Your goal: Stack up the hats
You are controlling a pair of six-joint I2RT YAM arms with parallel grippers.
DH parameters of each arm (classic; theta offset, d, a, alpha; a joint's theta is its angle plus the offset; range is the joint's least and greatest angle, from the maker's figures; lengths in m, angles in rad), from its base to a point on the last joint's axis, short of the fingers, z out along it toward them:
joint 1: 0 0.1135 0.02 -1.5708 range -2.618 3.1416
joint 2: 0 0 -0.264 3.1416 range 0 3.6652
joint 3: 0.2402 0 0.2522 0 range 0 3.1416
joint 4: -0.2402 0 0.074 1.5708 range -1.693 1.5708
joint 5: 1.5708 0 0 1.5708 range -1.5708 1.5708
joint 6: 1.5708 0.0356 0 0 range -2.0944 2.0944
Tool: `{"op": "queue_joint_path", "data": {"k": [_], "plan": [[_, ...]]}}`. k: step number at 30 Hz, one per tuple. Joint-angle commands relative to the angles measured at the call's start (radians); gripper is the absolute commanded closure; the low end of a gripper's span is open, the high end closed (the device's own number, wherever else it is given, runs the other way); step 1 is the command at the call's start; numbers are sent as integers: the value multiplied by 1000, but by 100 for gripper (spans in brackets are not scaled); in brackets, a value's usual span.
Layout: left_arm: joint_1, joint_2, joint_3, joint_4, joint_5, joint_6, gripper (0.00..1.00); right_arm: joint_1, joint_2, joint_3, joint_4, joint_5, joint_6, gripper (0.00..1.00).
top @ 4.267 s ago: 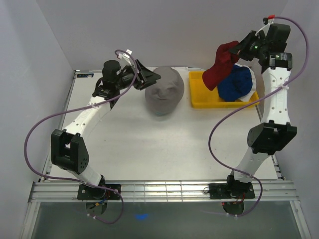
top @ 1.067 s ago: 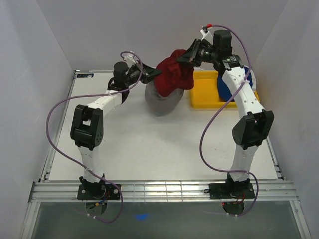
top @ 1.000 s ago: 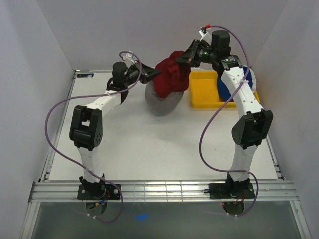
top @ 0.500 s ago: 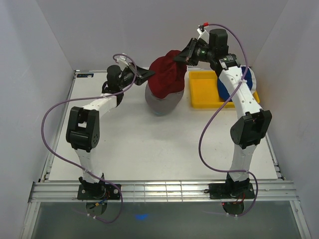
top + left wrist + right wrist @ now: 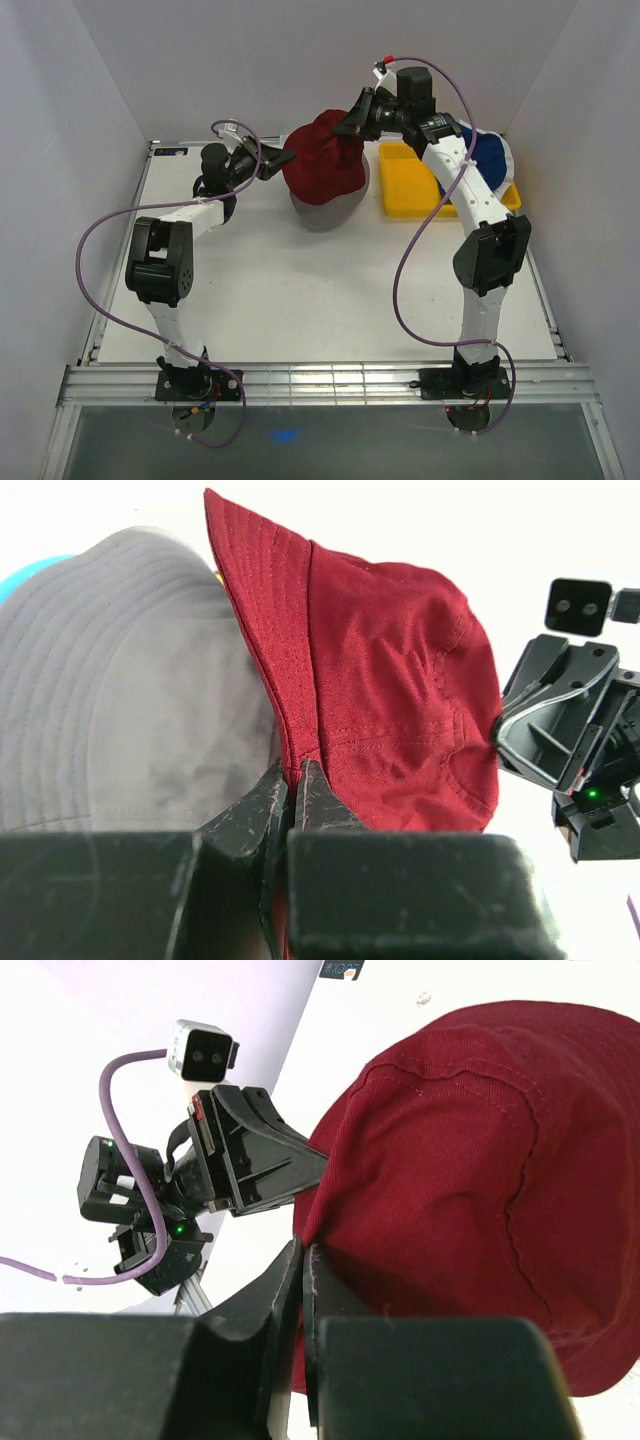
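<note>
The dark red hat [image 5: 322,158] is stretched between both grippers and sits over the top of the grey hat [image 5: 326,210], whose lower rim still shows. My left gripper [image 5: 284,160] is shut on the red brim's left side [image 5: 293,777]. My right gripper [image 5: 351,124] is shut on the opposite edge of the brim [image 5: 303,1257]. In the left wrist view the grey hat [image 5: 130,710] bulges beside the red hat [image 5: 390,700], with a teal sliver [image 5: 30,575] behind it. A navy hat [image 5: 487,152] lies at the right end of the tray.
The yellow tray [image 5: 415,185] stands right of the hats at the back of the white table [image 5: 300,290], under my right forearm. White walls close in the back and both sides.
My right gripper has carried the dark red hat leftward and down, from hanging bunched beside the tray to spread over the grey hat. Both grips have held.
</note>
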Motion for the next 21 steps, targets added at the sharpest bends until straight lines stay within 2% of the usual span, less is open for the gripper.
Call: {"op": "queue_joint_path", "data": {"k": [1,5,14,18,21], "plan": [[13,-58,-23,46,8,8,100,6,-7,-10,6,22,-42,92],[17,-36,-43,60,11,10,100,6,-8,-19,3,29,-54,91],[20,5,-62,73,22,31,100,6,-8,1,-18,48,-79,78],[24,11,-72,72,25,40,100,0,-19,8,-29,60,-85,63],[26,19,-78,72,29,43,100,-24,-31,-2,-33,49,-73,58]]}}
